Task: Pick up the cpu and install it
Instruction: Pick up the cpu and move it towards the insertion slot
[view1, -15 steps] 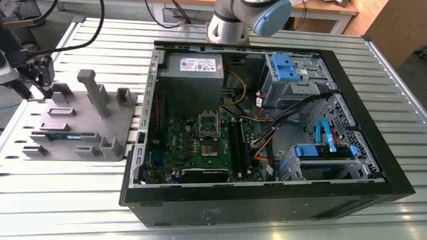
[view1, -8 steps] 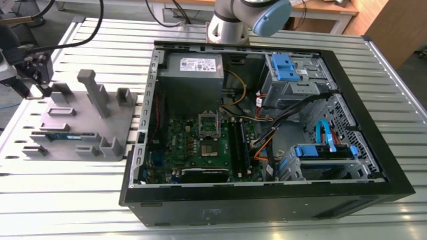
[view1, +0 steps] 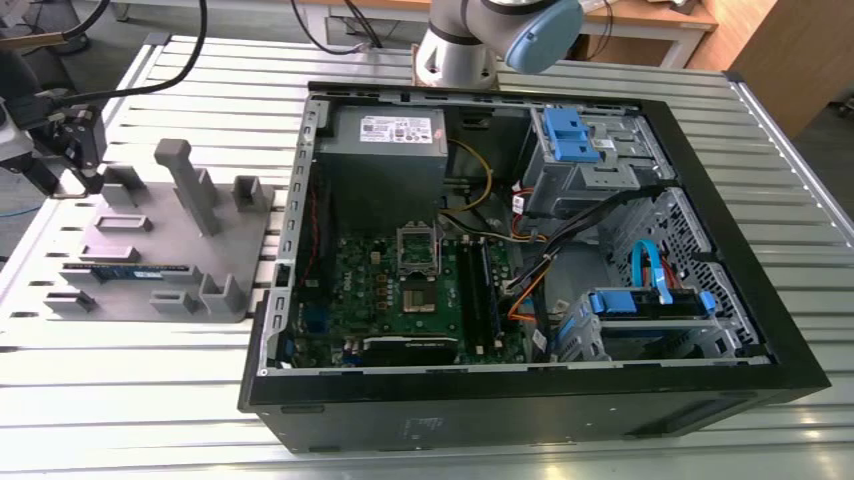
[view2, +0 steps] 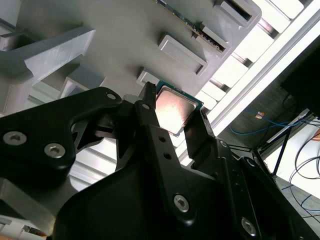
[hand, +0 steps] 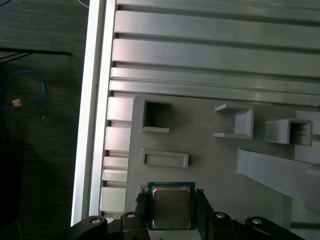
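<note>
The cpu (hand: 171, 206) is a small square chip with a silvery top and a green rim, and it sits between my gripper's two black fingers in both wrist views. My gripper (hand: 171, 212) is shut on the cpu (view2: 175, 110), one finger (view2: 150, 117) pressing on each side. In the exterior view my gripper (view1: 83, 170) hangs at the far left, over the far left corner of the grey holder (view1: 174, 235). The chip is clear of the holder. The open socket (view1: 416, 247) lies on the green motherboard inside the case.
An open black computer case (view1: 747, 300) fills the exterior view's right, with cables, blue drive bays and a power supply inside. The holder carries upright posts (view1: 180, 175) and a long memory stick (view1: 134, 270). Slatted metal table (view1: 134, 400) all around; the arm's base (view1: 467, 40) stands behind the case.
</note>
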